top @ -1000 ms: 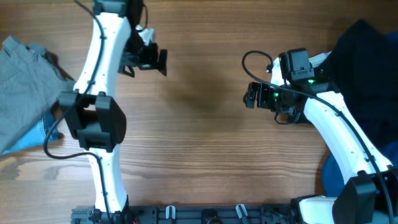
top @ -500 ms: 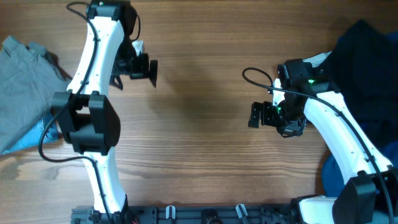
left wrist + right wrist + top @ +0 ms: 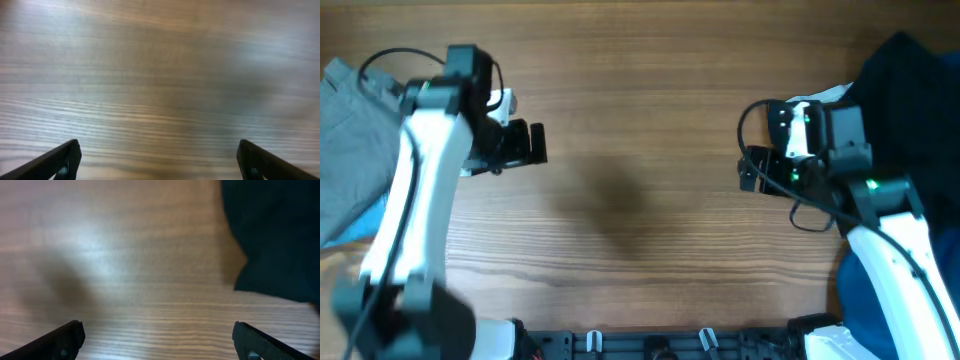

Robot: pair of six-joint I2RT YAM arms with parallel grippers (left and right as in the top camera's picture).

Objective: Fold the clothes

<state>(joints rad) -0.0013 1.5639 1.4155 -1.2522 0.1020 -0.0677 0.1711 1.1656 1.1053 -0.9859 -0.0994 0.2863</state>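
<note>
We hold our left fingers (image 3: 531, 144) and right fingers (image 3: 752, 171) spread open and empty over the worktop (image 3: 640, 110), between grey shorts (image 3: 350, 140) and a black garment (image 3: 912, 90).

A wood-grain table (image 3: 640, 120) carries what may be a dark rail (image 3: 650, 345) along its bottom edge.

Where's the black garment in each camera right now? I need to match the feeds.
Overhead: the black garment fills the upper right corner, lying on the table's right side.
Right wrist: it takes the upper right of the picture, dark cloth over the wood.
Left wrist: not in it; only wood shows.
Shared landmark: the wooden table, its grain visible in all three.
</note>
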